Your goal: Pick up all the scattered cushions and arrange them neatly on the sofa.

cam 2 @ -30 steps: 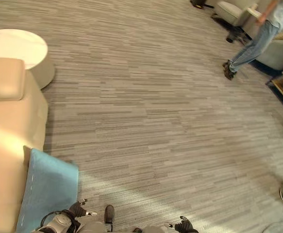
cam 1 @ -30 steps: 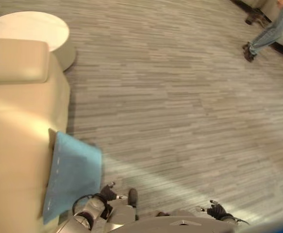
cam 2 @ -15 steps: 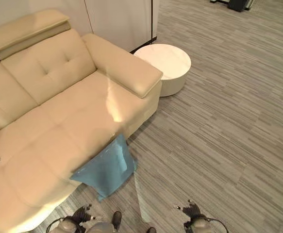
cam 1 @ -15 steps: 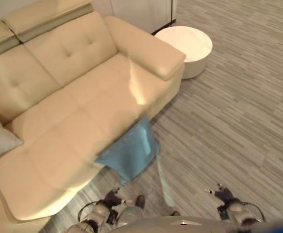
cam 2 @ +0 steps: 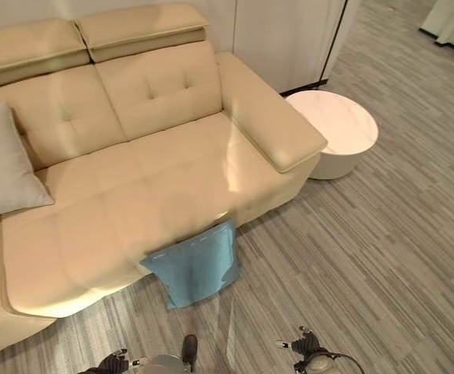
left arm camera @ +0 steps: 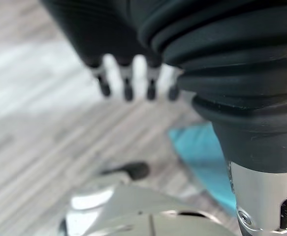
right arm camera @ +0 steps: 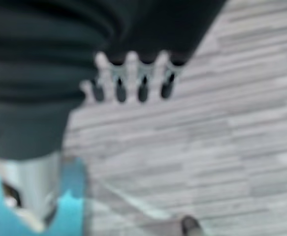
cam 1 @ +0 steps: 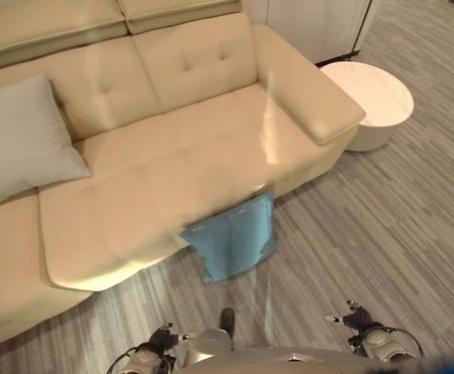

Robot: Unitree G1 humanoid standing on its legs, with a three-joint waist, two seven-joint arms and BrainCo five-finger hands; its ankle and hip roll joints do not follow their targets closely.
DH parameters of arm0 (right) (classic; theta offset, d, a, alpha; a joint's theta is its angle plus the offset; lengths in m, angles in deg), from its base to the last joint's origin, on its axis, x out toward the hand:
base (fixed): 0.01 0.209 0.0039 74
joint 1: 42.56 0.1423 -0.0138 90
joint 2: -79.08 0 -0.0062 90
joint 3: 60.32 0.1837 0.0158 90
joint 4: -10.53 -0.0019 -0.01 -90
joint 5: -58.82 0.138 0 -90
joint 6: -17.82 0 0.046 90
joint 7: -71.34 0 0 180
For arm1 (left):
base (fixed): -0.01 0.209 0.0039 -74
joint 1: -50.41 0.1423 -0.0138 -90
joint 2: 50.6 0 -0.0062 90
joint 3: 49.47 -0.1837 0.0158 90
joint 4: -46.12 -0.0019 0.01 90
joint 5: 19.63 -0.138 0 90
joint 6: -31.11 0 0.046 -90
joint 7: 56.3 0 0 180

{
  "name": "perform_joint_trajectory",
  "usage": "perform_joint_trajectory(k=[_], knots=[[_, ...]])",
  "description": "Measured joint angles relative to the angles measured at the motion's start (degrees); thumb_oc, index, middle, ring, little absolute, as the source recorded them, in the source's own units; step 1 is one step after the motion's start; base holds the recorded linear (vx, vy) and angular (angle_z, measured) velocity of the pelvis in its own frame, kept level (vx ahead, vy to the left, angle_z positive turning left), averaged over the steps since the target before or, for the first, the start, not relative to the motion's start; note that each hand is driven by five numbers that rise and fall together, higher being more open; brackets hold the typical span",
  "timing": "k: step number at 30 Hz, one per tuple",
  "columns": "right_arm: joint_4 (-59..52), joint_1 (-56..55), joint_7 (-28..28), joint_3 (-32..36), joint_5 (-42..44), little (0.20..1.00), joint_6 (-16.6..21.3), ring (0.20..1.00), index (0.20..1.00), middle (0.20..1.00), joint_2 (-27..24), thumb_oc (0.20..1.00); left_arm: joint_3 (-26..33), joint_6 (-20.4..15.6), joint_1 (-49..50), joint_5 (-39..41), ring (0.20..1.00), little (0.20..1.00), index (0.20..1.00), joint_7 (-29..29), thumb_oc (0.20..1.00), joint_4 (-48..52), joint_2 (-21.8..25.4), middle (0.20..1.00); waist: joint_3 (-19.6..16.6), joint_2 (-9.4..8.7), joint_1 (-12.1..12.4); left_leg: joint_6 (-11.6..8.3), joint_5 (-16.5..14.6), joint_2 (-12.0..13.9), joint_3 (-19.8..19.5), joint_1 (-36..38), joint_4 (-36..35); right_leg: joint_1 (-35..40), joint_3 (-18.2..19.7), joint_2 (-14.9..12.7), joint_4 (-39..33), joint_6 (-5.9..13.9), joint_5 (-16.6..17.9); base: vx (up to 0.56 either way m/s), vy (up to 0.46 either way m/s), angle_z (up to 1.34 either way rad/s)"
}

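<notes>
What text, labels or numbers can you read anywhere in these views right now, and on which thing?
None: no readable text stands on the sofa, the grey cushion, the blue cushion leaning against the sofa's front, the round white table or the cabinet doors.

round white side table just beside sofa arm | white cabinet doors behind | grey striped floor

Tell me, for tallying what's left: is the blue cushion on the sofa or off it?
Off: the blue cushion leans against the sofa front, lower edge on the floor.
</notes>
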Motion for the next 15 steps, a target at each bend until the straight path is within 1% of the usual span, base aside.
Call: perform_joint_trajectory(k=[2,3,4,5,6,7,8,9,10,11,12,13,14,15], knots=[[-0.45,0.08,-0.05,-0.02,0.01,1.0,-0.21,1.0,1.0,1.0,0.36,1.0,0.08,-0.25,-1.49,0.06,1.0,1.0,1.0,0.0,1.0,-0.05,-0.17,1.0,0.3,0.44,0.04,0.2,0.14,-0.34,-2.46,-0.23,-0.02,-1.59,3.64,0.56,-4.16,-0.11,-0.25,0.23,-0.118,0.7],[-0.53,0.08,-0.04,-0.15,0.02,1.0,-0.2,1.0,1.0,1.0,0.91,1.0,0.11,-0.41,-2.65,0.24,1.0,1.0,1.0,-0.07,1.0,-0.44,-0.46,1.0,0.36,0.8,0.2,-0.02,0.25,-0.89,-5.66,-0.43,0.35,-0.7,5.46,1.09,-11.06,-0.26,0.35,0.23,-0.159,1.27],[-0.62,0.41,-0.07,-0.18,0.02,1.0,-0.19,1.0,1.0,1.0,1.16,1.0,0.11,-0.5,-3.24,0.66,1.0,1.0,1.0,-0.09,1.0,-0.51,-0.65,1.0,0.4,0.93,0.65,-0.7,0.35,-1.51,-8.31,-0.47,0.2,0.01,6.65,0.93,-16.72,-0.06,1.7,0.37,-0.241,1.51],[-0.75,1.22,-0.06,-0.11,0.02,1.0,-0.07,1.0,1.0,1.0,1.19,1.0,0.12,-0.63,-3.3,1.27,1.0,1.0,1.0,-0.12,1.0,-0.72,-0.77,1.0,0.38,0.9,1.67,-0.72,0.2,-2.31,-10.44,-0.46,-0.03,0.12,8.47,-0.24,-21.72,0.48,4.62,0.37,-0.219,1.28],[-0.39,2.54,-0.11,-0.09,0.02,1.0,0.0,1.0,1.0,1.0,1.1,1.0,0.21,-0.65,-3.08,1.56,1.0,1.0,1.0,-0.15,1.0,-1.68,-0.68,1.0,0.37,1.2,2.85,-0.94,0.21,-2.73,-12.53,-0.56,0.1,-0.13,9.47,-1.86,-25.28,1.14,7.77,0.34,-0.217,0.99],[0.34,3.65,-0.09,-0.03,0.02,1.0,-0.01,1.0,1.0,1.0,0.87,1.0,0.24,-0.57,-3.13,1.58,1.0,1.0,1.0,-0.17,1.0,-3.04,-0.67,1.0,0.27,1.67,3.37,-1.19,0.02,-2.84,-13.39,-0.7,0.14,-0.46,10.0,-3.33,-28.24,2.08,10.21,0.22,-0.154,1.1],[-0.23,3.76,0.11,0.45,0.01,1.0,0.05,1.0,1.0,1.0,0.57,1.0,1.25,-0.42,-2.56,1.6,1.0,1.0,1.0,-0.24,1.0,-3.99,-0.87,1.0,-0.25,1.38,3.0,-1.44,-0.01,-3.27,-15.14,-1.45,0.1,0.27,9.82,-5.45,-32.46,3.29,13.27,0.15,-0.117,0.93],[-0.4,3.79,0.17,0.53,0.01,1.0,0.05,1.0,1.0,1.0,0.7,1.0,1.35,-0.42,-2.29,1.61,1.0,1.0,1.0,-0.25,1.0,-4.05,-0.67,1.0,-0.32,1.33,2.98,-1.46,0.01,-3.27,-15.43,-1.38,0.02,0.43,9.71,-5.81,-32.84,3.4,13.7,0.15,-0.112,1.18],[-0.94,3.94,0.05,0.47,-0.02,1.0,0.18,1.0,1.0,1.0,1.88,1.0,1.31,-0.23,0.77,1.65,1.0,1.0,1.0,-0.36,1.0,-3.76,1.45,1.0,-0.59,-0.29,3.52,-3.93,0.73,-3.42,-16.63,0.1,-1.26,1.06,9.04,-6.4,-34.21,1.67,18.52,0.18,-0.146,0.74],[-0.9,3.76,0.08,0.51,-0.02,1.0,0.12,1.0,1.0,1.0,1.62,1.0,1.31,-0.14,2.59,1.66,1.0,1.0,1.0,-0.61,1.0,-3.74,1.36,1.0,-1.15,0.27,3.63,-4.76,0.24,-2.52,-17.36,0.56,-1.26,2.58,8.7,-5.32,-35.21,0.49,20.62,0.29,-0.251,0.63],[-0.62,3.9,0.19,1.03,-0.02,1.0,-0.09,1.0,1.0,1.0,1.07,1.0,1.39,-0.18,4.43,1.71,1.0,1.0,1.0,-0.97,1.0,-3.72,-0.01,1.0,-1.76,1.09,3.97,-6.11,0.13,-0.93,-17.65,0.76,-1.17,4.46,7.93,-3.17,-37.09,-0.01,20.78,0.26,-0.243,0.4],[-0.46,3.41,0.28,1.1,-0.01,1.0,-0.19,1.0,1.0,1.0,0.48,1.0,1.77,-0.15,4.91,1.74,1.0,1.0,1.0,-1.08,1.0,-3.83,-1.11,1.0,-2.27,1.96,3.68,-7.17,0.23,0.12,-18.5,0.56,-0.78,5.48,6.73,-2.05,-37.06,-0.07,20.1,0.15,-0.142,0.85],[-0.43,2.58,0.32,1.06,-0.02,1.0,-0.58,1.0,1.0,1.0,-0.16,1.0,2.72,-0.44,4.53,2.17,1.0,1.0,1.0,-1.3,1.0,-3.67,-1.81,1.0,-2.72,1.93,3.33,-9.23,1.27,0.88,-20.62,-0.62,0.28,6.48,3.95,-1.09,-37.18,-0.17,18.47,0.08,-0.113,1.0],[-0.46,2.38,0.33,1.03,-0.02,1.0,-0.66,1.0,1.0,1.0,-0.57,1.0,2.7,-0.56,3.16,2.34,1.0,1.0,1.0,-1.3,1.0,-2.44,-1.94,1.0,-2.37,1.28,3.54,-10.68,2.22,1.54,-20.29,-1.09,0.15,6.24,3.41,-0.51,-37.28,-0.84,18.15,0.05,-0.087,0.84]])
